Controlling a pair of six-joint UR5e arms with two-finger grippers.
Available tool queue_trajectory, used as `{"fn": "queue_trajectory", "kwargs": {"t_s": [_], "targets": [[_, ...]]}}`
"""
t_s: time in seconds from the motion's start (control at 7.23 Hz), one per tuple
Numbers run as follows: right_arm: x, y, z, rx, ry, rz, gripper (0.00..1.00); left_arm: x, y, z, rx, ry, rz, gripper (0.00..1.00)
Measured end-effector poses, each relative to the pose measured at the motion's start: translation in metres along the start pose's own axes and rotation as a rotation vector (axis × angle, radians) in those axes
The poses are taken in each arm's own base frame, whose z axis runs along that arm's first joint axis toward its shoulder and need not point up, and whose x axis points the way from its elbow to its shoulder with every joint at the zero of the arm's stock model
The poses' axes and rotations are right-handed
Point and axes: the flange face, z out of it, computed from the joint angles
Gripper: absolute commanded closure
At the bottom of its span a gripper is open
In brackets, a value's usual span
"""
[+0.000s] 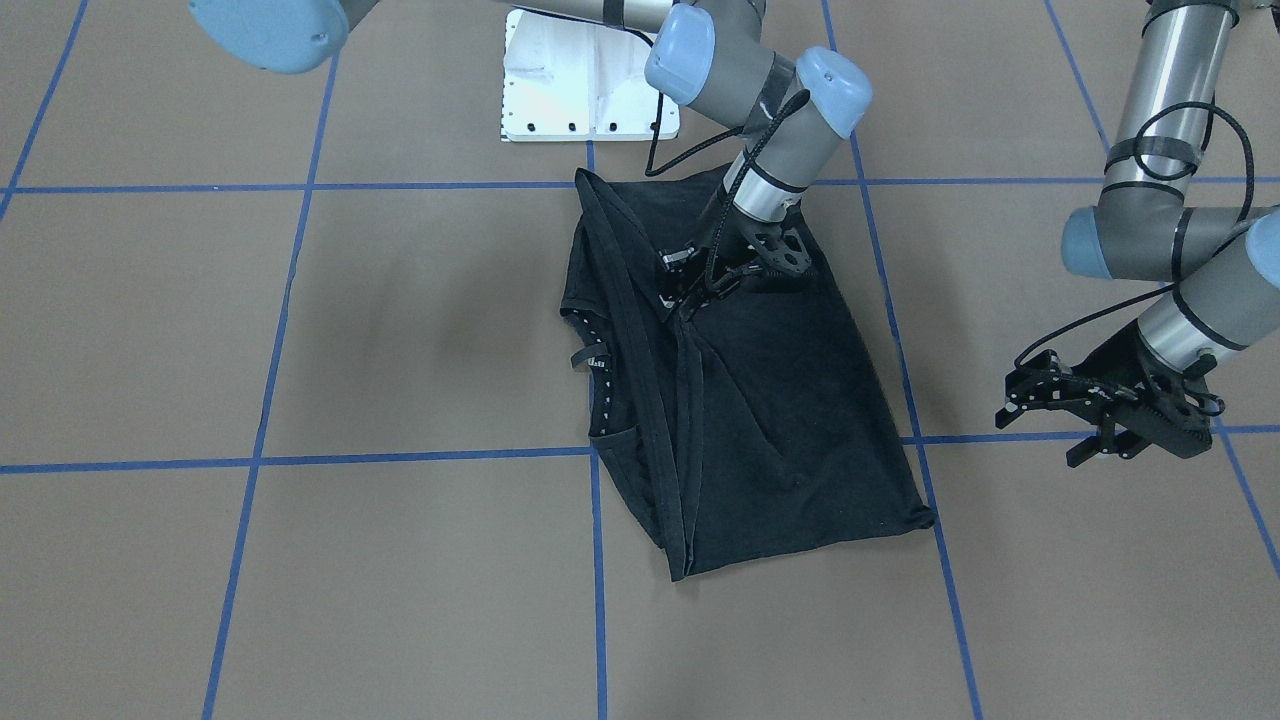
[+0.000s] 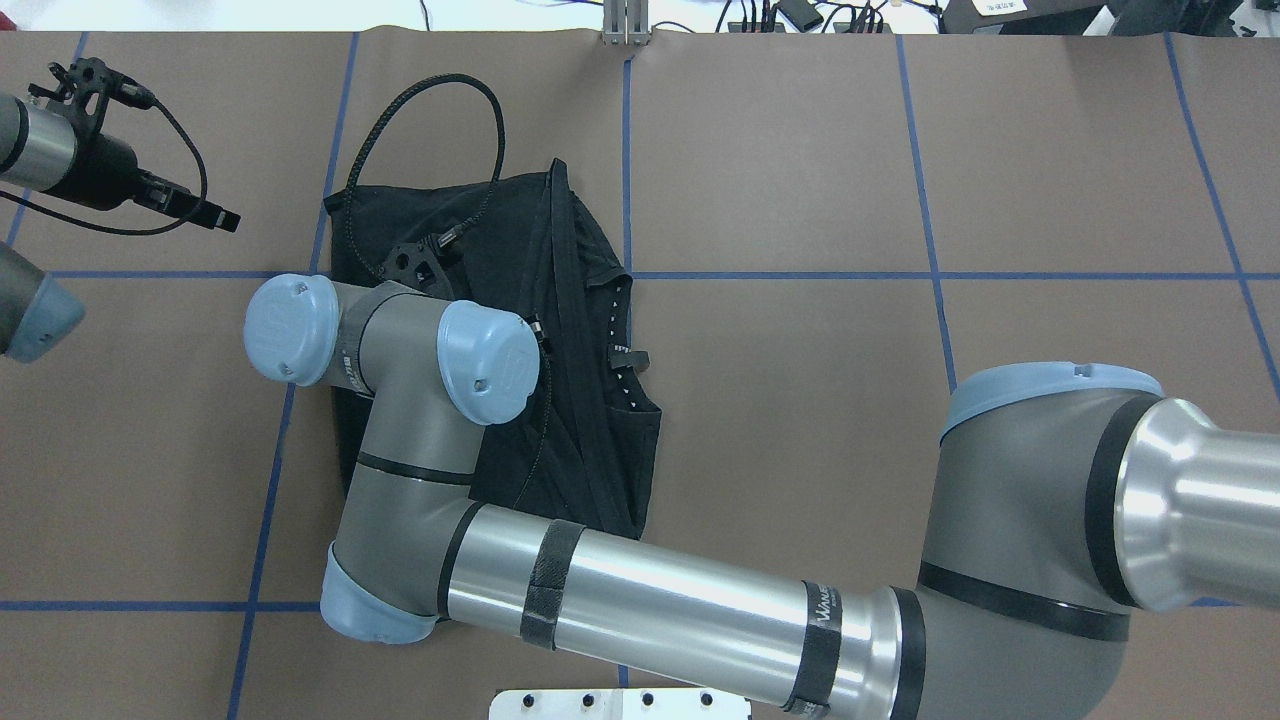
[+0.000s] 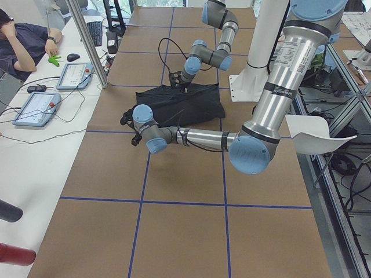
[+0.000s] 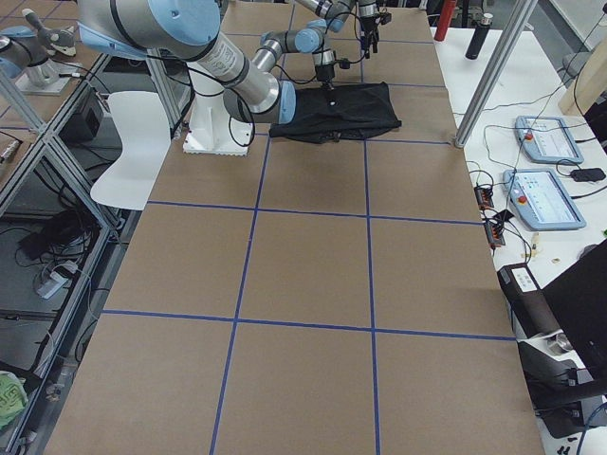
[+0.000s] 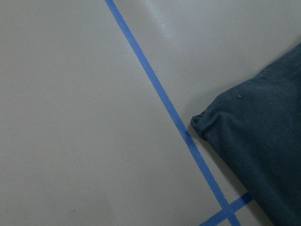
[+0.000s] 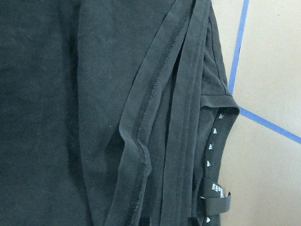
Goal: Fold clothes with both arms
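Black T-shirt (image 1: 780, 400) lies beneath partly open right gripper (image 1: 688, 300); left gripper (image 1: 1040, 438), fingers spread, hovers nearby.

Overhead and front views opposed, side views from table (image 1: 300, 600) ends, wrist cameras near T-shirt (image 6: 47, 117)

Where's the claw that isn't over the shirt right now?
In the front-facing view the left gripper hovers at the right, over bare table beside the black T-shirt, above a blue tape line.
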Motion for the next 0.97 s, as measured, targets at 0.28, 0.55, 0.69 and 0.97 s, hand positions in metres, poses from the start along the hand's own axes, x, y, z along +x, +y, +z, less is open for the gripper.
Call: {"fn": "queue_trajectory", "kwargs": {"t_s": [0.28, 0.55, 0.69, 0.97], "targets": [[-0.01, -0.013, 0.003, 0.027, -0.037, 0.059, 0.6, 0.0, 0.0, 0.0, 0.001, 0.0, 0.001, 0.0], [-0.006, -0.033, 0.016, 0.056, -0.063, 0.106, 0.6, 0.0, 0.0, -0.001, 0.001, 0.0, 0.001, 0.0], [-0.002, -0.039, 0.024, 0.057, -0.058, 0.114, 0.6, 0.0, 0.0, -0.001, 0.002, 0.0, 0.001, 0.0], [-0.003, -0.04, 0.027, 0.053, -0.057, 0.112, 0.6, 0.0, 0.0, 0.0, 0.0, 0.0, 0.0, 0.0]]}}
